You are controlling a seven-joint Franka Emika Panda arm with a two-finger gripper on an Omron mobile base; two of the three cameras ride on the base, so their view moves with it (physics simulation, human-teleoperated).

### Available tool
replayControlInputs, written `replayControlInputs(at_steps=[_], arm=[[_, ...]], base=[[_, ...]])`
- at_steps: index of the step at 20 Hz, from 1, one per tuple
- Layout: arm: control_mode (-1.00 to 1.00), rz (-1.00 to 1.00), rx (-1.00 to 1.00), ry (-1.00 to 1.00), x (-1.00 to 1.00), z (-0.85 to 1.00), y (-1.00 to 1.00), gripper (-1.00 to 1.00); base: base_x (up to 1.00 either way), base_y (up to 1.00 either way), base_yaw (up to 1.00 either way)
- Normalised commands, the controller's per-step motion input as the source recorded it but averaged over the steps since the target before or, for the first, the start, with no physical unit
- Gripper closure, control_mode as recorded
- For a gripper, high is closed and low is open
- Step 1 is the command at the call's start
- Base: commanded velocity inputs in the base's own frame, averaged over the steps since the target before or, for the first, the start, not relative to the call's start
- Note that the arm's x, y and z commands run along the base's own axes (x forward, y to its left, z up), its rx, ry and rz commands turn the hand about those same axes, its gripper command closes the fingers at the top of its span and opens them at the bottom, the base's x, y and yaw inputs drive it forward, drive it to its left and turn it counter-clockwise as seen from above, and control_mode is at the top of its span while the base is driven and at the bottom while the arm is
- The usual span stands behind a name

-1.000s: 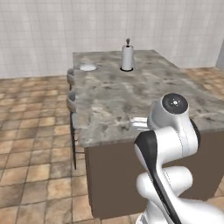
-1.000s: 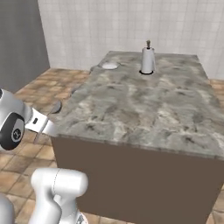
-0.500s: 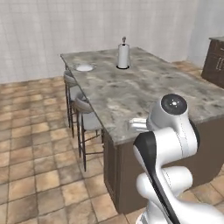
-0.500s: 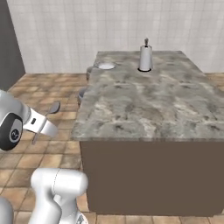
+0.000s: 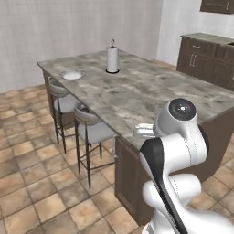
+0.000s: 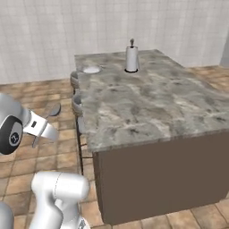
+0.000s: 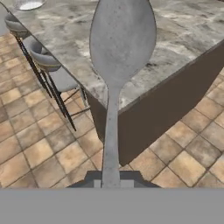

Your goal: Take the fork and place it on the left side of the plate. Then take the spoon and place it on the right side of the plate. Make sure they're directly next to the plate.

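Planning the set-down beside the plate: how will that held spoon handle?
The spoon looks like stiff metal, so it probably won't flex. Gripped partway along the handle, it may pivot. Its rounded bowl could rock on the counter.

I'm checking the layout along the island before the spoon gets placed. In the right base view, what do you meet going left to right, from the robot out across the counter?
All-grey metal spoon held out from the arm → small white round plate near the counter's far left corner → white paper towel roll on its upright holder.
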Motion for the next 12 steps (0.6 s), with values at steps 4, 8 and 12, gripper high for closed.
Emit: replayControlInputs(at_steps=[4, 8, 12], arm=[[1.0, 0.0, 0.0, 0.0, 0.0, 0.0, 0.0, 1.0], [1.0, 0.0, 0.0, 0.0, 0.0, 0.0, 0.0, 1.0], [1.0, 0.0, 0.0, 0.0, 0.0, 0.0, 0.0, 1.0]], base=[[0.47, 0.89, -0.4], [0.46, 0.9, -0.4], [0.45, 0.91, -0.4]])
